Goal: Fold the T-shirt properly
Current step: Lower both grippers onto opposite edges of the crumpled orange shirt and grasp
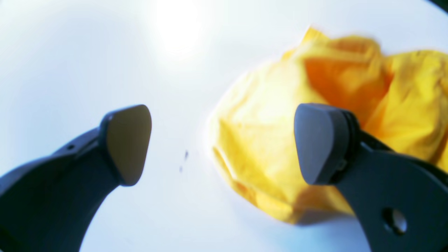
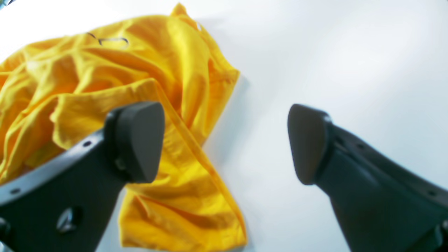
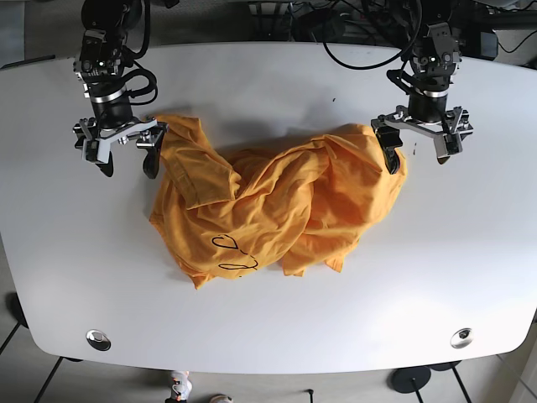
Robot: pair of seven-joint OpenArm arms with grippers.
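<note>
Yellow shirt (image 3: 268,206) lies crumpled mid-table (image 3: 268,327). Left gripper (image 3: 421,144) spread over its right edge, right gripper (image 3: 126,155) spread at its left edge; neither holds cloth.

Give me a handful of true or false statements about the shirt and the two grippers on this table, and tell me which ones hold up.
1. The yellow T-shirt lies crumpled on the white table, not folded. True.
2. The left gripper is clamped shut on a sleeve. False: its jaws stand wide apart and hold nothing, at the shirt's edge.
3. The right gripper is open. True.
4. Both grippers sit at the same end of the shirt. False: they are at opposite ends of it.
5. A dark line drawing shows on the shirt's fabric. True.
6. The shirt hangs over the table's edge. False: it lies wholly on the tabletop.
</note>
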